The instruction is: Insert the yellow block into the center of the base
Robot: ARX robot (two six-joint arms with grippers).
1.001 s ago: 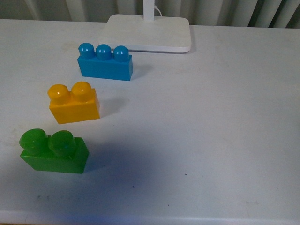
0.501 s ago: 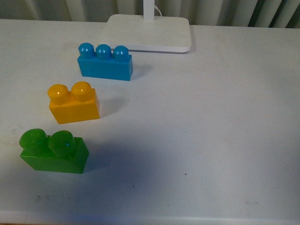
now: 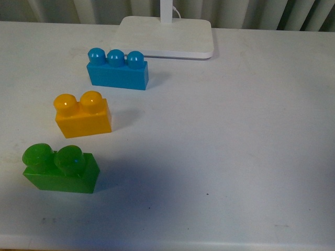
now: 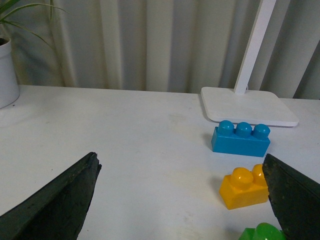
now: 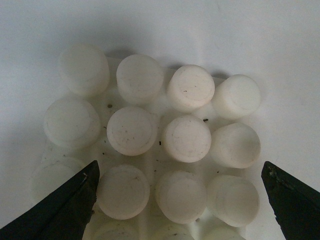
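Two rounded studs crown the chunky yellow block [image 3: 84, 116], while left gripper [image 4: 179, 165] and right gripper [image 5: 179, 170] gape wide, empty

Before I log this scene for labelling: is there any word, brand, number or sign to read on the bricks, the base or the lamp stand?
None to read. The yellow block, green brick, blue brick, lamp stand and base show plain surfaces, with only dark specks on the base.

The left pincer [image 4: 180, 159] and the right pincer [image 5: 180, 167] are matte black, wedge-shaped, with slightly rough, grainy edges.
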